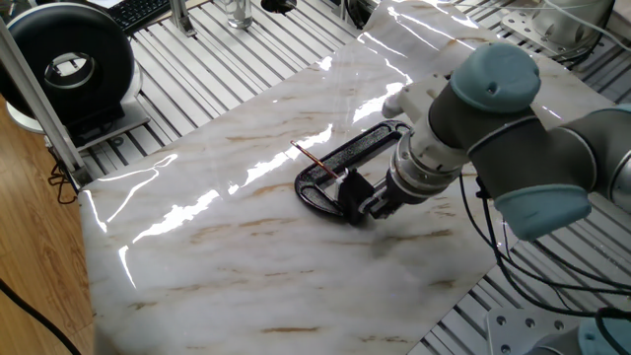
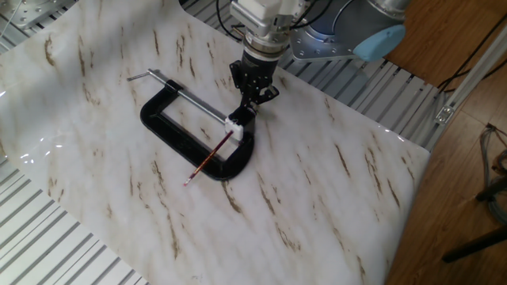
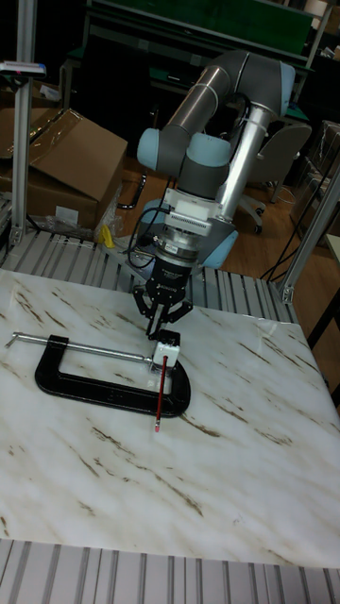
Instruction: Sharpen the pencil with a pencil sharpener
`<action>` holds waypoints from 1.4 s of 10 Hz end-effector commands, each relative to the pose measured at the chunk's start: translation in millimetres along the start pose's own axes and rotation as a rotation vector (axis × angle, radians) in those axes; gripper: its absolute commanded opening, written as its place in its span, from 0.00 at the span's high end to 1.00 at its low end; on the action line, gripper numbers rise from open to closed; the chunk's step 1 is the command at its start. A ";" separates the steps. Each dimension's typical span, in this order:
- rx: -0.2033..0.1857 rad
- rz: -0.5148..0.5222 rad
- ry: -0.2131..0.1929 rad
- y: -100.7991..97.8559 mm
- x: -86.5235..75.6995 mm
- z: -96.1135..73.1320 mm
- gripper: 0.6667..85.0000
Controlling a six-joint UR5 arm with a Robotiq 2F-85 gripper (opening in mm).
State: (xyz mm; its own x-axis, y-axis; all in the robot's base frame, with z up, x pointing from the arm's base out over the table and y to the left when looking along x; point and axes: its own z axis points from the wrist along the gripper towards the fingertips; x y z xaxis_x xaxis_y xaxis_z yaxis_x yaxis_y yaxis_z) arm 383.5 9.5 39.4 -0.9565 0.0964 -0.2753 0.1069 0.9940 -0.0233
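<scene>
The pencil [image 2: 210, 158], a thin reddish stick, lies across the black C-clamp [image 2: 170, 131] with its upper end in a small white block [image 2: 234, 124]. It also shows as the pencil [image 3: 160, 396] and the pencil [image 1: 317, 163]. My gripper [image 2: 247, 109] points down at that block, fingers closed on a small dark block, the pencil sharpener [image 3: 161, 339], at the pencil's upper end. In the tall fixed view my gripper [image 3: 160, 332] sits just above the white block [image 3: 165, 354]. My gripper [image 1: 355, 197] hides the sharpener in no fixed view.
The clamp's silver threaded rod [image 2: 190, 99] runs left from the white block. The marble sheet [image 2: 317, 198] ends in slatted metal on most sides. A black round device [image 1: 69, 59] and a glass [image 1: 239, 12] stand beyond the far edge. Cardboard boxes [image 3: 66, 160] lie behind.
</scene>
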 end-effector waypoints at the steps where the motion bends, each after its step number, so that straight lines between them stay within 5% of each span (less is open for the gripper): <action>1: -0.004 0.010 0.014 -4.2 -7.2 -10.7 0.98; 14: 0.002 0.083 0.061 22.2 -20.3 -41.6 1.00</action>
State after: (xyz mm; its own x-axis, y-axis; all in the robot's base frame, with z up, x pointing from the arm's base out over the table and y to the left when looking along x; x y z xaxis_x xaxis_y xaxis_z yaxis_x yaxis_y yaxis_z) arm 391.8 21.8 77.4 -0.9619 0.1567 -0.2240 0.1648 0.9862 -0.0179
